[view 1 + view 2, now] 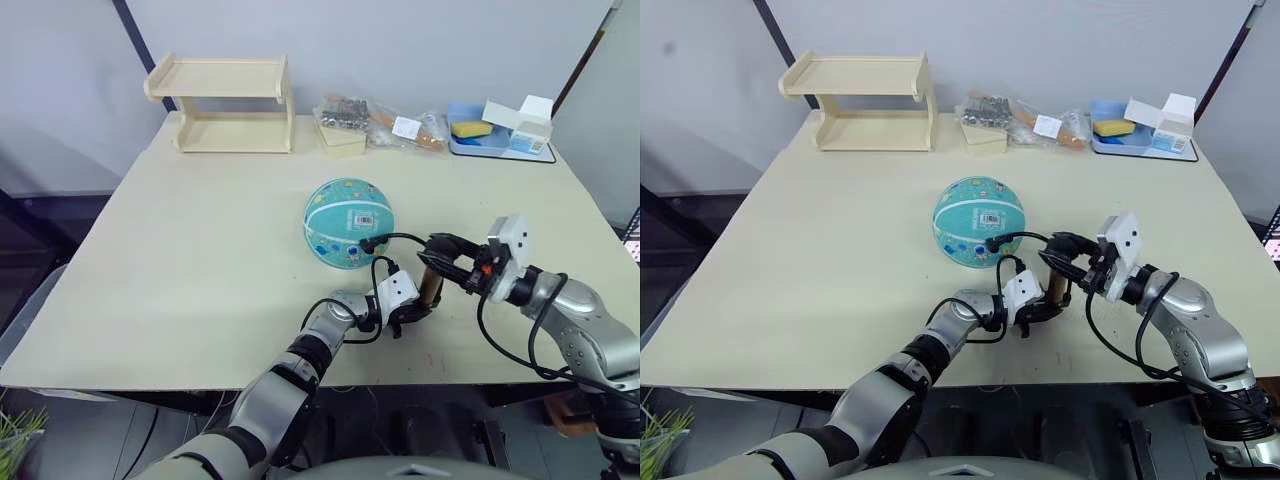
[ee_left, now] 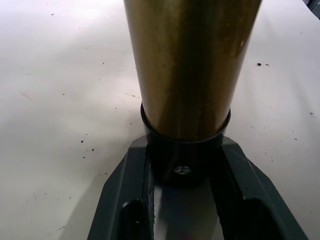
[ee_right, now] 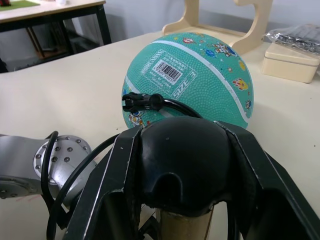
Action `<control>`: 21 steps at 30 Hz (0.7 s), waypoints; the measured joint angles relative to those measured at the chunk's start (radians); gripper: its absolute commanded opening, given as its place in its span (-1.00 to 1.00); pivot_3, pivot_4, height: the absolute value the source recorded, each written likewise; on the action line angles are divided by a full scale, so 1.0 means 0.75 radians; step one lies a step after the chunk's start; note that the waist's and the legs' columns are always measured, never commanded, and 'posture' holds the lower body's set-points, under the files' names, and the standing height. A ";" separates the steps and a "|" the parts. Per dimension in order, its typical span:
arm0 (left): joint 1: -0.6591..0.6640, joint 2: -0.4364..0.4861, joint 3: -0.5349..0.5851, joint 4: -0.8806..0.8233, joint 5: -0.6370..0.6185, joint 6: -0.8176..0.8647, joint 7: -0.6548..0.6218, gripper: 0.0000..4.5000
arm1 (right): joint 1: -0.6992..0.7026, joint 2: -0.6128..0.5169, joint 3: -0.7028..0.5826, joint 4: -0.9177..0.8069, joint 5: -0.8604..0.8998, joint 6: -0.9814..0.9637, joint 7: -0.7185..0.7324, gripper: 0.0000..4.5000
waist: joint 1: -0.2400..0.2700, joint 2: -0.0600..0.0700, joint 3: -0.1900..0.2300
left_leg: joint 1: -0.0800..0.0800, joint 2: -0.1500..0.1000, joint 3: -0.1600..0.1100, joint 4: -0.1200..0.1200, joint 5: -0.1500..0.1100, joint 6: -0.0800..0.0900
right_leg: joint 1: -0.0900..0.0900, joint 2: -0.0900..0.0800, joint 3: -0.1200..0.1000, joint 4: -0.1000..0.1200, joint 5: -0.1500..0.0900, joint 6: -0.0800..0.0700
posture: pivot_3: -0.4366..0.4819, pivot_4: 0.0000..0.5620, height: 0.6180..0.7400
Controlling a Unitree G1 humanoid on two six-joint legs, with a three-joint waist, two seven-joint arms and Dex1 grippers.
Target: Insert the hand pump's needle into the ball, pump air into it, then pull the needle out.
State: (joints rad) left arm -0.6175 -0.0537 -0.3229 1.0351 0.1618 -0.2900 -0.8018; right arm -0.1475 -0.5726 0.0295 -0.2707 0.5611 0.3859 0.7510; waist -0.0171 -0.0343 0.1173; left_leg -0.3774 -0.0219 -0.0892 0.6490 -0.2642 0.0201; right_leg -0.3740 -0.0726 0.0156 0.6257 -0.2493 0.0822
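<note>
A pale wooden worktop (image 1: 200, 250) stands against a grey wall, with a small wooden shelf (image 1: 225, 105) at the upper left of the frame, clear bags (image 1: 385, 122) at the top centre and a blue tray (image 1: 480, 140) at the upper right. In the left eye view the teal ball (image 1: 348, 222) sits round near the middle, and the hand pump (image 1: 430, 285) stands upright at the lower right of it, its black hose (image 1: 400, 240) looping to the ball's side, where the needle seems already seated, though the pin itself is hidden. The left gripper (image 1: 408, 312) clamps the pump's base; the right gripper (image 1: 440, 255) grips the black handle on top. In the left wrist view the gold barrel (image 2: 190, 65) rises from a black cap held between both fingers (image 2: 127, 200). In the right wrist view the handle (image 3: 182, 160) sits clasped, with the hose plug (image 3: 142, 102) against the ball. Pumping looks to be the step in hand; the next stroke calls for a straight vertical pull with the base pinned. The front edge lies close in front of the pump; open room spreads to the left.
</note>
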 measured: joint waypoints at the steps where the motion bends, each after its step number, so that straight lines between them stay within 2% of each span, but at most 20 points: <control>1: 0.000 -0.001 0.000 -0.002 0.000 0.000 0.000 -0.54 | 0.000 -0.005 -0.001 -0.005 -0.001 0.003 0.002 -0.27 | 0.000 0.000 0.000 | 0.000 0.000 0.000 0.000 0.000 0.000 | 0.000 -0.001 0.000 0.000 0.000 0.000 | -0.05 -0.47 1.00; 5: -0.002 -0.009 -0.001 -0.007 0.000 0.000 -0.003 -0.54 | -0.026 -0.051 -0.045 -0.063 0.025 0.088 0.003 -0.27 | 0.005 0.006 0.005 | -0.003 -0.003 0.001 0.000 0.000 0.000 | -0.002 -0.003 0.001 0.000 0.000 0.000 | -0.05 -0.47 1.00; 8: -0.007 -0.014 -0.001 -0.021 -0.005 -0.002 -0.013 -0.54 | -0.063 -0.128 -0.111 -0.127 0.135 0.253 -0.018 -0.27 | 0.007 0.014 0.017 | -0.007 -0.006 0.001 0.001 0.000 0.000 | -0.004 -0.007 0.001 0.000 0.002 -0.002 | -0.05 -0.47 1.00; 13: -0.007 -0.019 0.000 -0.048 -0.013 -0.005 -0.036 -0.54 | -0.211 -0.238 -0.283 -0.220 0.416 0.501 -0.080 -0.27 | 0.014 0.023 0.034 | -0.013 -0.011 0.000 0.002 0.000 0.001 | -0.008 -0.010 0.000 0.000 0.004 -0.006 | -0.05 -0.47 1.00; 14: -0.010 -0.020 0.000 -0.055 -0.013 -0.007 -0.040 -0.54 | -0.298 -0.292 -0.350 -0.223 0.538 0.576 -0.115 -0.27 | 0.014 0.026 0.042 | -0.015 -0.013 0.000 0.003 0.001 0.001 | -0.009 -0.012 0.000 0.000 0.004 -0.005 | -0.05 -0.47 1.00; 16: -0.010 -0.021 0.000 -0.055 -0.013 -0.008 -0.040 -0.54 | -0.344 -0.315 -0.388 -0.224 0.608 0.605 -0.135 -0.27 | 0.015 0.026 0.043 | -0.017 -0.013 0.000 0.004 0.001 0.001 | -0.011 -0.012 -0.001 0.000 0.004 -0.005 | -0.05 -0.47 1.00; 18: -0.012 -0.023 0.000 -0.055 -0.013 -0.012 -0.041 -0.54 | -0.457 -0.381 -0.458 -0.225 0.787 0.677 -0.199 -0.27 | 0.017 0.027 0.045 | -0.019 -0.013 -0.001 0.004 0.001 0.002 | -0.012 -0.012 -0.002 0.000 0.004 -0.006 | -0.05 -0.47 1.00; 21: -0.014 -0.026 0.001 -0.055 -0.019 -0.018 -0.041 -0.54 | -0.480 -0.420 -0.486 -0.234 0.902 0.726 -0.253 -0.27 | 0.023 0.024 0.047 | -0.023 -0.012 -0.004 0.004 0.001 0.001 | -0.016 -0.011 -0.004 0.000 0.004 -0.006 | -0.05 -0.47 1.00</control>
State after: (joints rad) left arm -0.6277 -0.0728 -0.3225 0.9939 0.1473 -0.3036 -0.8326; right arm -0.5076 -0.8877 -0.3351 -0.4462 1.2378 0.9307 0.5613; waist 0.0001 -0.0163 0.1524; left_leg -0.3948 -0.0309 -0.0920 0.6520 -0.2635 0.0212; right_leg -0.3860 -0.0811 0.0124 0.6256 -0.2462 0.0779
